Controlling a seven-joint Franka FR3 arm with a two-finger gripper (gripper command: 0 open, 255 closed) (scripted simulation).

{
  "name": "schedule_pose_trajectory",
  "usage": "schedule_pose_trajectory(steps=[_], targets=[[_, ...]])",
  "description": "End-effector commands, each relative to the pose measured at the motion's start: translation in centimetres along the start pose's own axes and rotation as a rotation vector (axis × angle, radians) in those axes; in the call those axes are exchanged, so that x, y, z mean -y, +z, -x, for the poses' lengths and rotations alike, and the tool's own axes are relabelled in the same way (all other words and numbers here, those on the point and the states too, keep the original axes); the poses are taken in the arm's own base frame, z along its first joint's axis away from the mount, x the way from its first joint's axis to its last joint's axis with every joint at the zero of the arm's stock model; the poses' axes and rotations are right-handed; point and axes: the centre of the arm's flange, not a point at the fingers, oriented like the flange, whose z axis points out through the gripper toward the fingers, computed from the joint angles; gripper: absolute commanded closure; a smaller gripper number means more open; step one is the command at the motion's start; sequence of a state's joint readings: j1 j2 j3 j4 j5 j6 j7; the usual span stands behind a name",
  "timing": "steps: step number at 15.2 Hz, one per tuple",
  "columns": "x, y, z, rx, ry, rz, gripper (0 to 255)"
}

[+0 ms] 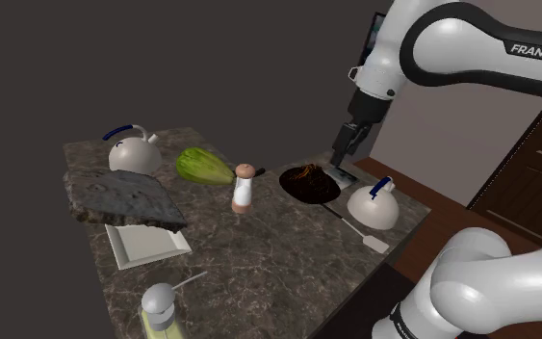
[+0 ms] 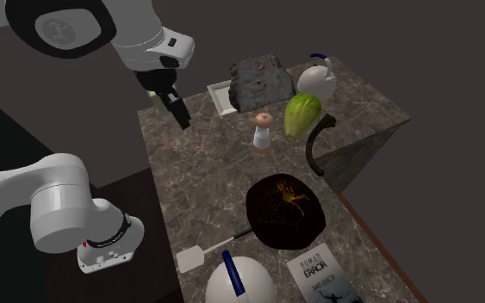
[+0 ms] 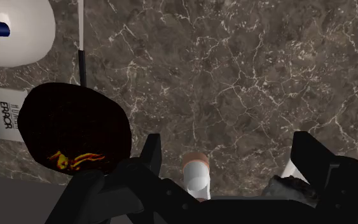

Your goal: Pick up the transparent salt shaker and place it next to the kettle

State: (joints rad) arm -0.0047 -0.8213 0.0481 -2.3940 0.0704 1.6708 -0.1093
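The all-black two-finger gripper [image 3: 228,156] hung in the air above the brown marble-patterned counter [image 1: 259,260], its fingers [image 3: 149,153] standing well apart and clasping nothing. Seen along the gripper, the small salt shaker [image 3: 196,175], with a pale, whitish body and a pinkish-brown cap, stood upright on the counter below, in line with the gap between the fingers but touched by neither. Its contents could not be made out.

Off to one side of the gripper lay a round black pan [image 3: 75,130] holding dark matter with orange-red streaks. Beyond the pan, farther from the gripper, sat a white kettle with a blue handle [image 3: 11,28], a white spatula with a dark handle [image 2: 190,256] and a white booklet with black print [image 2: 325,274].

On the far side of the shaker from the gripper in the shoulder view lay a green oval melon [image 1: 204,166], and beyond it a second, grey-white kettle with a blue handle [image 1: 132,151], well apart from the shaker. Near the kettle lay a dark grey rough stone slab [image 1: 119,197] and a shallow white tray [image 1: 143,243]. A clear bottle with a grey cap [image 1: 160,310] held yellow-green liquid.
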Motion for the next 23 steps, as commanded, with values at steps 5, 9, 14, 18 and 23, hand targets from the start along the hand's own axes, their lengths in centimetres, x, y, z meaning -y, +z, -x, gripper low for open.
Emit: schedule_pose_trajectory(steps=[5,9,14,18,23], targets=[[0.6,2.6,-5.1,0.030,0.004,0.026,0],[1.1,5.4,-10.0,0.061,0.008,0.052,0],[1.6,9.1,-16.1,0.099,0.014,0.084,0],[1.9,12.3,-20.9,0.129,0.018,0.110,0],[2.1,16.4,-26.7,0.167,0.023,0.142,0]])
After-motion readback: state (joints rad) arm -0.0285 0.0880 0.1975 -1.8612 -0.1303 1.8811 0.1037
